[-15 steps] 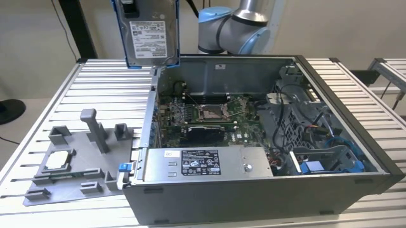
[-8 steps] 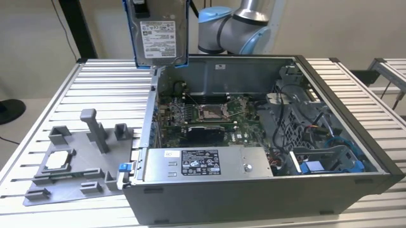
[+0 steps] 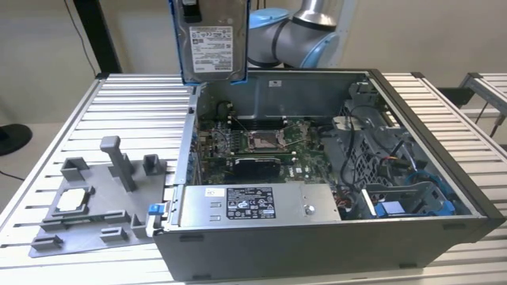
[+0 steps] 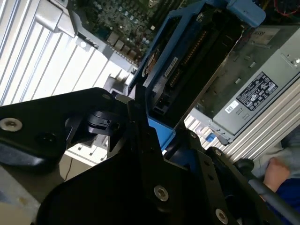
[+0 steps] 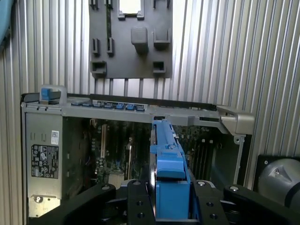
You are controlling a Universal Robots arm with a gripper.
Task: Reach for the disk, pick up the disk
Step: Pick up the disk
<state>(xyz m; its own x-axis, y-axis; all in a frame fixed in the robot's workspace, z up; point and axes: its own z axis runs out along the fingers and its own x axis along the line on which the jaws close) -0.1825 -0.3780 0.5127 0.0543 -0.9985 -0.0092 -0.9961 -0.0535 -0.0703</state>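
Note:
The disk (image 3: pixel 212 41), a silver-grey drive with a white label in a bright blue carrier frame, hangs upright in the air above the back left corner of the open computer case (image 3: pixel 412 237). My gripper (image 3: pixel 192 10) grips it from the top, at the upper edge of the exterior view. In the first wrist view the blue carrier (image 5: pixel 168 168) stands edge-on between my black fingers (image 5: pixel 136 201), with the gripper (image 5: pixel 171 208) shut on it. In the second wrist view the disk (image 4: pixel 187 61) juts out from the gripper (image 4: pixel 157 133) over the case.
Inside the case lie the motherboard (image 3: pixel 257 142), a silver power-supply box (image 3: pixel 253 203) at the front and a small blue bracket (image 3: pixel 392 208) at the exterior view's right. A grey fixture plate (image 3: pixel 95 208) lies left of the case on the slatted table (image 3: pixel 135 107). A hand (image 4: pixel 276 174) shows nearby.

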